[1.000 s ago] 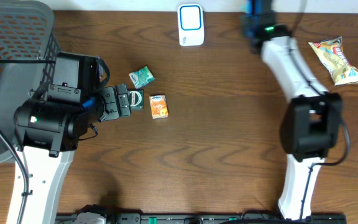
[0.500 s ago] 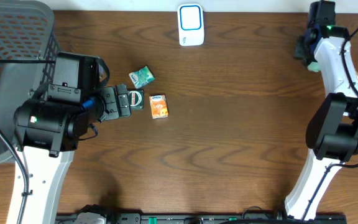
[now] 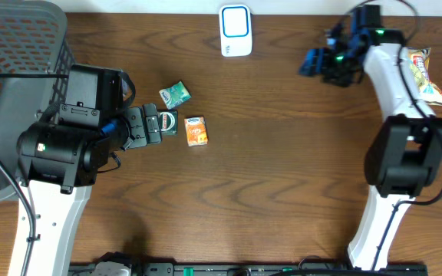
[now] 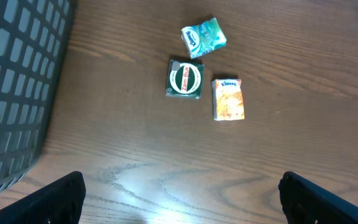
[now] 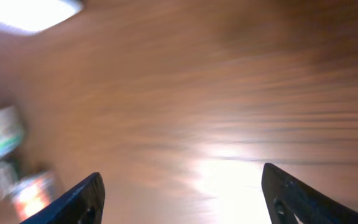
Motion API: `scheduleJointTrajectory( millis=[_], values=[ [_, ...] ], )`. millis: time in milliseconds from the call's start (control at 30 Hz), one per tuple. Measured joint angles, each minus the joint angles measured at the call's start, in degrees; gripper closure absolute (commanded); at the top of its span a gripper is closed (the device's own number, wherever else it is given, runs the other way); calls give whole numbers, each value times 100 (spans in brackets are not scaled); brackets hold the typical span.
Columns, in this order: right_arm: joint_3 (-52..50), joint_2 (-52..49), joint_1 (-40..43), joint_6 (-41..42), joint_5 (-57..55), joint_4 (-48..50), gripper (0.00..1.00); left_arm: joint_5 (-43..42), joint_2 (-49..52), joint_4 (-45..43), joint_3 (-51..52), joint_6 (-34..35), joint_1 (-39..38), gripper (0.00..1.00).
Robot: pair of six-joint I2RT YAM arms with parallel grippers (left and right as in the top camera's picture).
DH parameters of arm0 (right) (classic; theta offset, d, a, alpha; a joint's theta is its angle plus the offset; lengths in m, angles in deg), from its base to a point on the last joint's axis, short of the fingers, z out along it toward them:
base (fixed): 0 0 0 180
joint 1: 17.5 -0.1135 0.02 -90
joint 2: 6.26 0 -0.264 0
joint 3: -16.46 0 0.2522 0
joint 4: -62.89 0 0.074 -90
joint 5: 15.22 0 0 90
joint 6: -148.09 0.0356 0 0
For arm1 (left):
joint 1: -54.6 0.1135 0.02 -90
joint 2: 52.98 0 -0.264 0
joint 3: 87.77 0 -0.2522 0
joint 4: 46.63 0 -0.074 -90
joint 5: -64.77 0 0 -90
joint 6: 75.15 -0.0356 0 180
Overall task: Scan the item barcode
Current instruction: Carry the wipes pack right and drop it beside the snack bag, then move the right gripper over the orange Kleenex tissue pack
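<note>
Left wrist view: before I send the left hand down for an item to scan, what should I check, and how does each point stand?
1. Left hand open and empty: ok.
2. Zam-Buk tin free of neighbours: not ok; the teal packet and orange box lie close beside it.
3. Barcode side known: cannot tell; none shows on the upward faces.
4. Scanner unobstructed: ok.
5. Right hand steady: not ok; its view is motion-blurred, though the hand is open and empty.
</note>
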Motion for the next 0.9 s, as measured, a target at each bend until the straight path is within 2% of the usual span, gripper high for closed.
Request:
scheduleJointTrajectory(
  millis=[100, 133, 167, 233, 600, 733, 900],
  values=[
    [0, 0, -590, 11, 573, -155, 25, 0, 0, 0, 0, 0, 0, 2],
    [0, 0, -761, 11, 643, -155, 29, 0, 0, 0, 0, 0, 0, 2],
    [0, 0, -885, 11, 688, -153, 37, 0, 0, 0, 0, 0, 0, 2],
    [0, 0, -1279, 66, 680, -153, 41, 0, 0, 0, 0, 0, 0, 3],
    [0, 0, -3274, 986, -529, -98, 39, 0, 0, 0, 0, 0, 0, 2],
    [-4, 0, -3740, 1093, -1158, -68, 29, 0, 0, 0, 0, 0, 0, 2],
    [-4, 0, -4063, 1176, -1657, 35, 28, 0, 0, 0, 0, 0, 0, 3]
  ],
)
